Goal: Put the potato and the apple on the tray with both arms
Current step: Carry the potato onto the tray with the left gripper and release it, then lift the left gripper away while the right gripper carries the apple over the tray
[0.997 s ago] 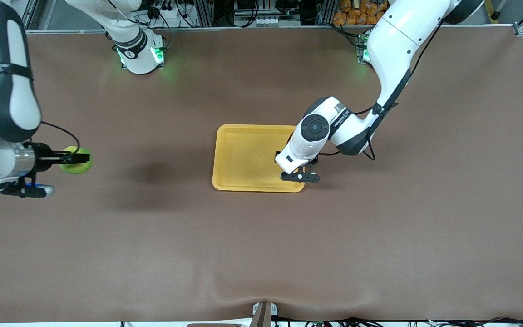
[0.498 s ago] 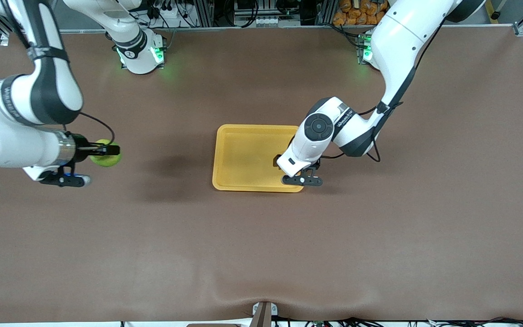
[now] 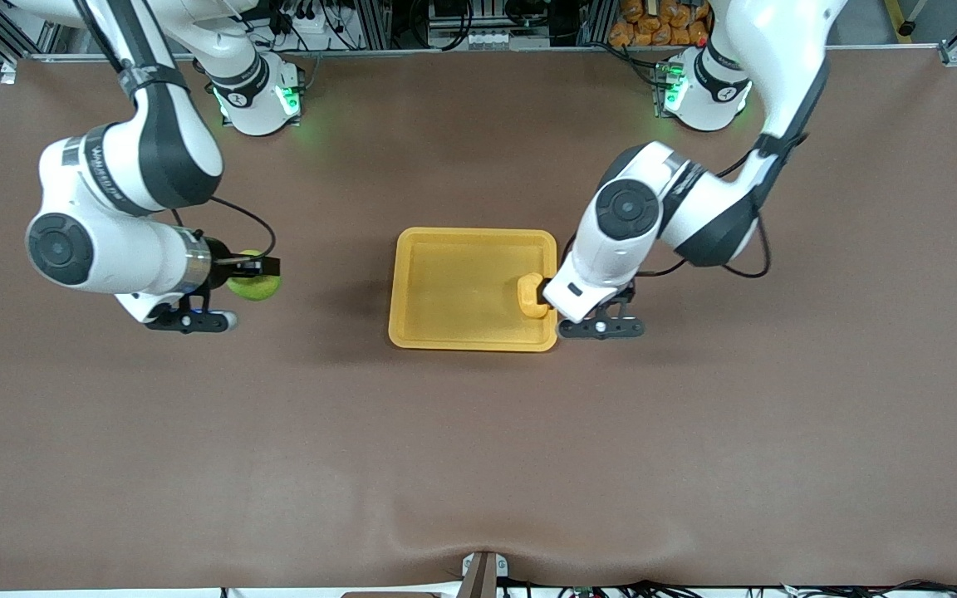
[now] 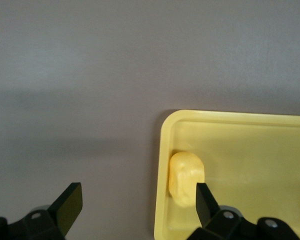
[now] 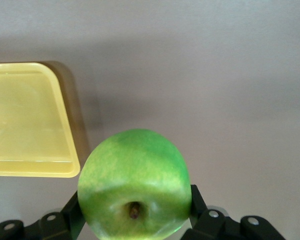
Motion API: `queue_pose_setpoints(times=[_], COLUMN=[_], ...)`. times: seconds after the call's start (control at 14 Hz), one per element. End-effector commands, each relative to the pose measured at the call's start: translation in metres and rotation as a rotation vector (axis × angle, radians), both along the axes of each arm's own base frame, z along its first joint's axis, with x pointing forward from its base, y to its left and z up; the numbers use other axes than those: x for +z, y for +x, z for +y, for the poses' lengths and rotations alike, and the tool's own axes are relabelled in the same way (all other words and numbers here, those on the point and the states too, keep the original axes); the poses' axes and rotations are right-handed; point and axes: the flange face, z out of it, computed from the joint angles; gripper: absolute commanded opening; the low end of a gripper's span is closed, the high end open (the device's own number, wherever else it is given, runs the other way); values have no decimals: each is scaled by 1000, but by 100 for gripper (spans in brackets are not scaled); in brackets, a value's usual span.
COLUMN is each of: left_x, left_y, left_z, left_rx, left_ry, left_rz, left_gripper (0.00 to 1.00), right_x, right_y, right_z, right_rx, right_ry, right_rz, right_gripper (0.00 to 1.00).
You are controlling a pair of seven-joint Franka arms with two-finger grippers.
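The left gripper [image 4: 135,210] hangs with its fingers [image 4: 67,205] spread wide and nothing between them, over the tray's [image 3: 445,336] edge at the left arm's end. One finger stands above the bare bench [image 3: 478,465], the other above the tray floor. Just under it the potato [image 3: 531,295] lies inside the tray, against the raised rim on that edge, about midway along it. In the left wrist view the potato [image 4: 186,177] sits free, touching the tray wall [image 4: 164,165] and no finger.

The right gripper [image 3: 267,267] is clamped on the apple [image 3: 252,286], one finger on each side of the fruit, and carries it above the bench, well apart from the tray and toward the right arm's end. The right wrist view shows the apple [image 5: 135,192] with its stem dimple facing the camera, gripped between the black fingers [image 5: 72,212], with a rounded corner of the tray [image 5: 65,150] in sight past it.

The tray rests flat near the middle of the bench, holding only the potato.
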Motion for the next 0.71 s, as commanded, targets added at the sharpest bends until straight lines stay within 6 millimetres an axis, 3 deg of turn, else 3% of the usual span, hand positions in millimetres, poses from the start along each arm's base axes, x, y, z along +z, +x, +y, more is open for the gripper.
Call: queue_pose_setpoints(times=[0.0,0.43,0.64], left_x=[44,119,151], left_y=[5,19,11], left_z=[29,100,120], left_rx=[36,164,197], left_ry=[29,19,38], left_rz=[-19,-95,-118], left_gripper=[100,100,100], right_x=[-1,-45,-64], right_y=[-9,-23,-31], right_z=[30,129,159], right_rx=[-14,-52,-62], right_ry=[11,-8,-19], right_rz=[-16,-58,-71], right_gripper=[0,0,0])
